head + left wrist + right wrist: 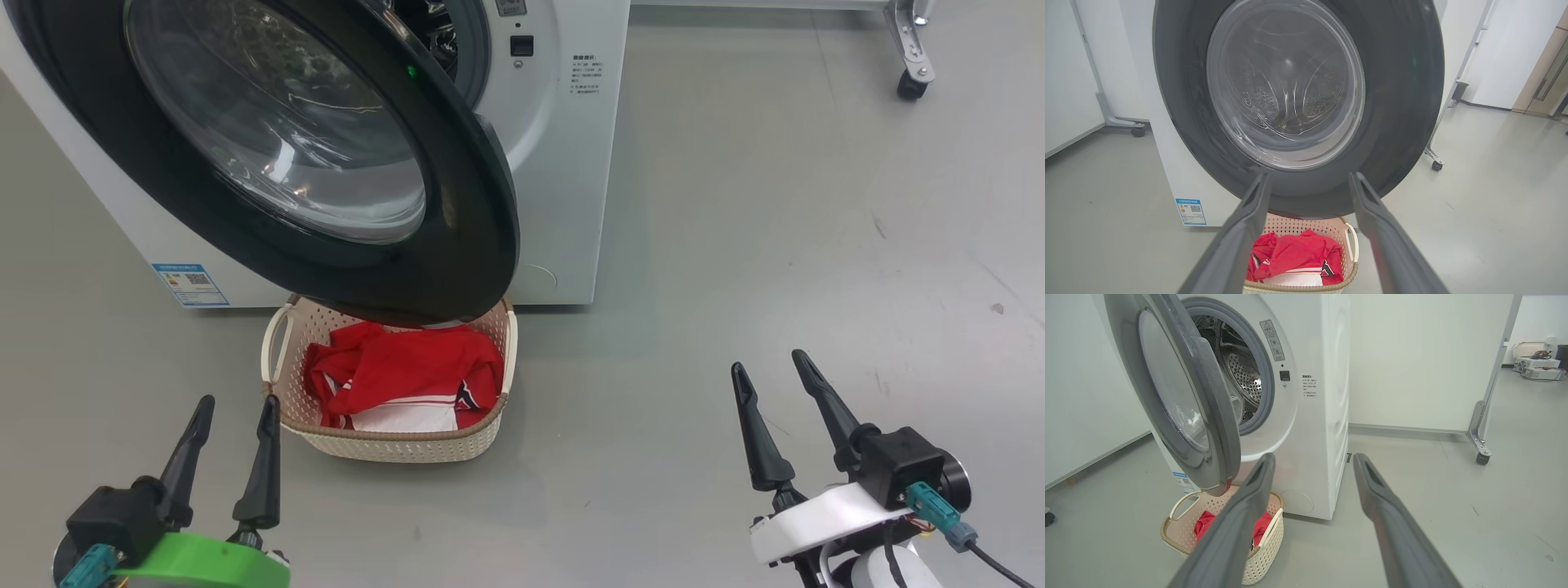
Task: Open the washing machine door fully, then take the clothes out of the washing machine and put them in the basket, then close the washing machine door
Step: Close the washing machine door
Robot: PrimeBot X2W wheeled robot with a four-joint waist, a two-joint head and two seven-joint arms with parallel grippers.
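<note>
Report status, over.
Left gripper, right gripper open, empty. Red striped clothes in cream perforated plastic basket. Glossy black round washer door partly open, overhanging basket.

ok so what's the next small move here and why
Probably close the right gripper, bring it forward to the washing machine door and push it shut: the clothes lie in the basket, the visible part of the drum looks empty, and the door hangs ajar.
</note>
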